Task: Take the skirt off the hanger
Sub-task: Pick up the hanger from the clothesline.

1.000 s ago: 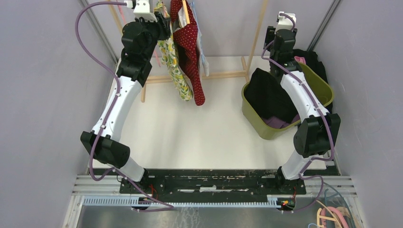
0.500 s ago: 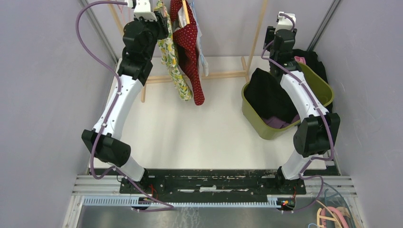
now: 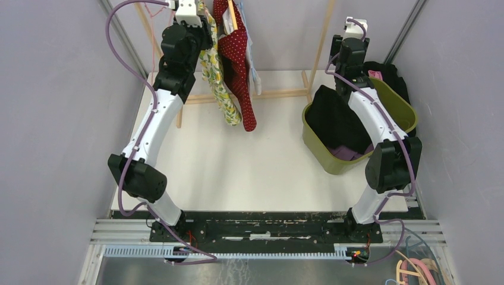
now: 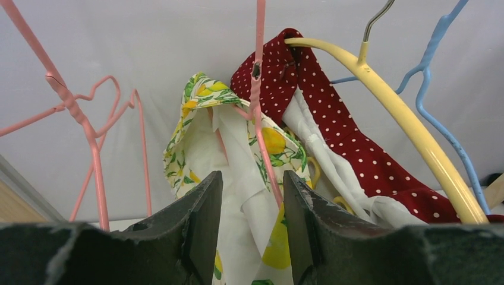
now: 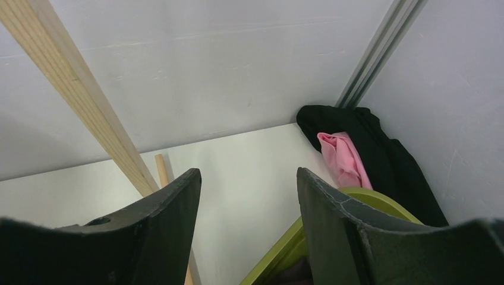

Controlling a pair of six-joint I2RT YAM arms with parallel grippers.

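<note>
A lemon-print skirt [image 3: 217,83] hangs on a pink wire hanger [image 4: 259,101] at the rack's far left. From the left wrist the skirt [image 4: 202,119] fills the middle, its white lining folded over the wire. My left gripper [image 4: 252,178] is raised right up to it and open, with the lining and the pink wire in the gap between the fingers, not pinched. My right gripper [image 5: 248,172] is open and empty, high over the back of the green bin, well away from the skirt.
A red polka-dot garment [image 4: 350,136] on a yellow hanger [image 4: 404,124] hangs just right of the skirt, then a blue hanger [image 4: 440,119]. Empty pink hangers [image 4: 89,130] hang left. The wooden rack post [image 3: 318,44] stands behind. The green bin [image 3: 315,139] holds dark clothes.
My left arm has shifted a little right and forward, closer to the hanging skirt. The right arm has barely moved.
</note>
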